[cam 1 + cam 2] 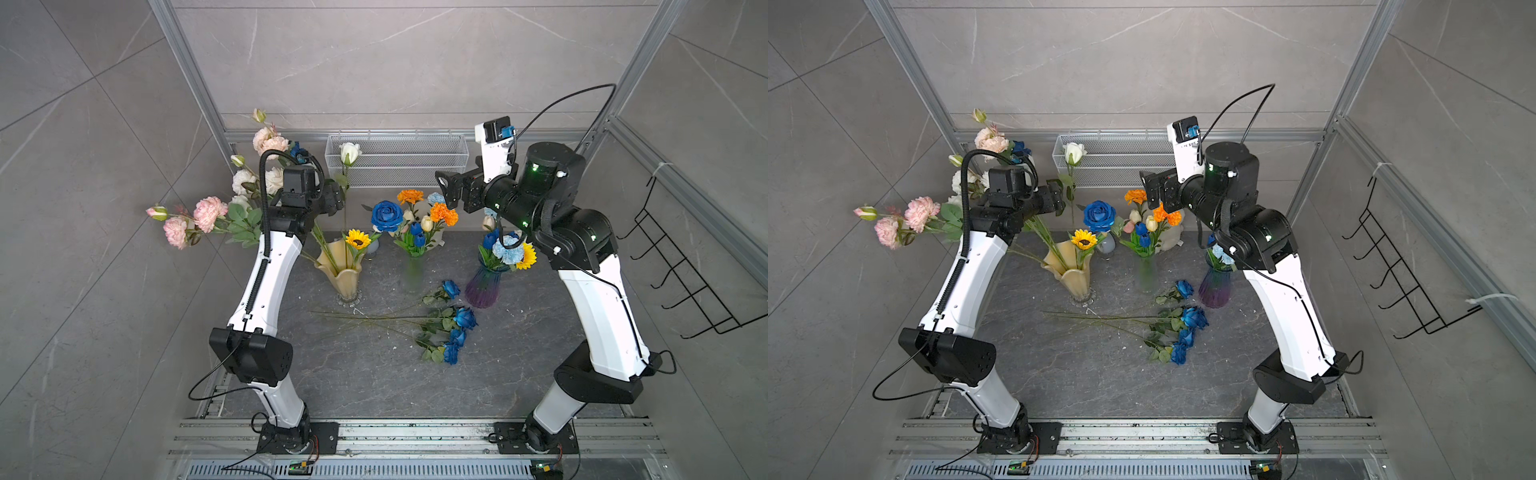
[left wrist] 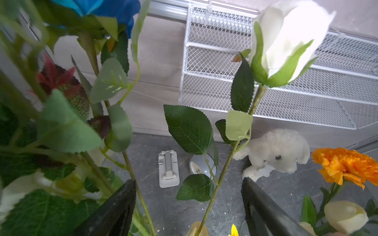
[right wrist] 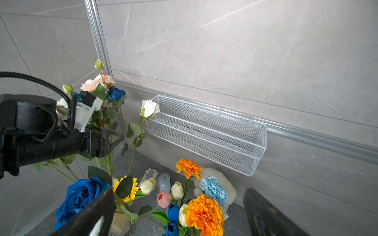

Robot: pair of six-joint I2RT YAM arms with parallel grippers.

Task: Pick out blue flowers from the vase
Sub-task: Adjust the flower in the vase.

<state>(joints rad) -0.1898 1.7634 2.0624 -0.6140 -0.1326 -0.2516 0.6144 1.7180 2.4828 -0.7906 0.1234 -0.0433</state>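
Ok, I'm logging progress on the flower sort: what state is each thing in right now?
left gripper, open, empty.
right gripper, open, empty.
four blue roses, lying flat on the table.
large blue rose, upright, not yet picked out.
blue tulips, upright in the clear vase.
pale blue carnations, upright in the purple vase.
mesh basket, empty.

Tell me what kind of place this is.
Probably a robot test booth, not a home: aluminium frame posts edge stone-look wall panels, two robot arms are bolted to a rail, and flower vases stand on the tabletop.
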